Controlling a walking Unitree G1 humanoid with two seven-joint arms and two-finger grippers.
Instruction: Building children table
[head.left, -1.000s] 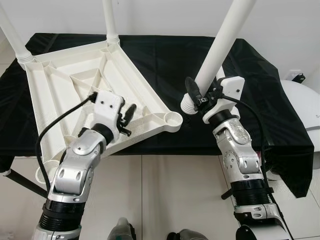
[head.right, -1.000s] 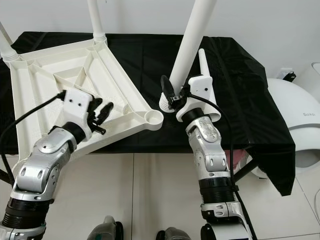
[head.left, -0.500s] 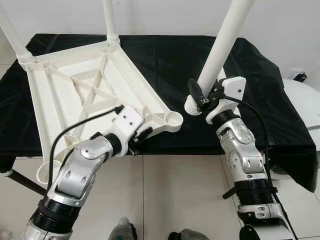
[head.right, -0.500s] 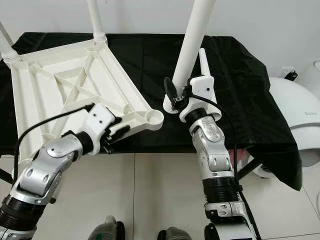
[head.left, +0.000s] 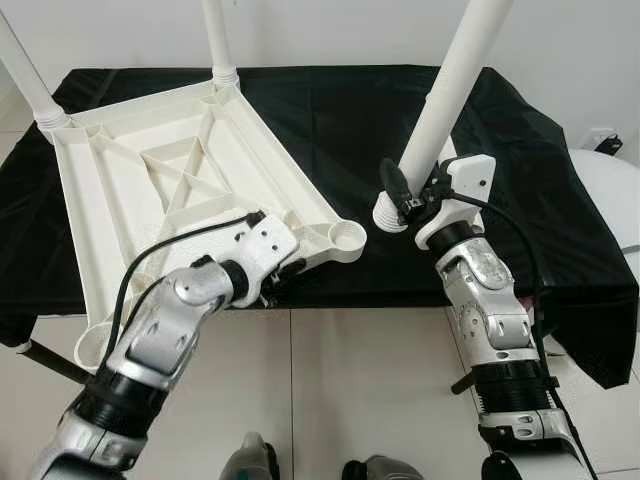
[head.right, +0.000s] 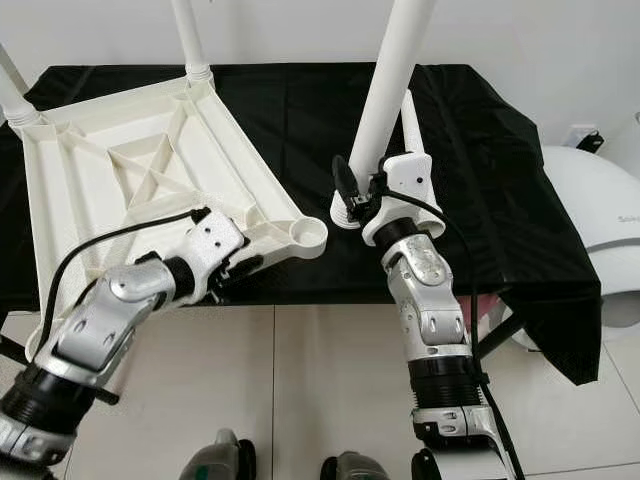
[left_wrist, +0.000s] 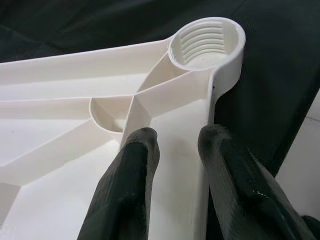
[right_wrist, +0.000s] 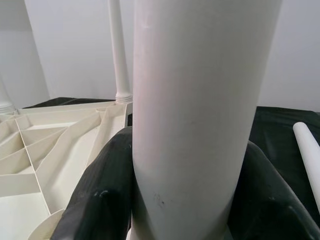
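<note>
Roughly halfway, I'd say. Nearest me, the left gripper (left_wrist: 175, 145) has its two black fingers slightly parted astride the near rim of the upturned white tabletop (head.left: 150, 190), just behind the corner socket (head.left: 347, 237), not yet gripping it. The socket stands empty, a round cup with moulded ridges of thread inside it.

Just beside it, to the right, the right gripper (head.right: 358, 196) is closed around the lower end of a white leg (head.left: 440, 100), holding it nearly upright, leaning a little, with its ribbed collar clear above the black cloth (head.left: 520, 170) and not yet over the socket. Another loose leg (head.right: 408, 125) lies on the cloth behind that gripper.

Farther back, two legs already stand in the far corners, one (head.left: 217, 40) at the back and one (head.left: 22, 70) at the left. So two look fitted and two remain.

Everything is smooth, matte plastic: plain tubes for legs, and a tabletop underside braced with crossing ribs in triangles. The cloth is thin and wrinkled, draping off the work table.
</note>
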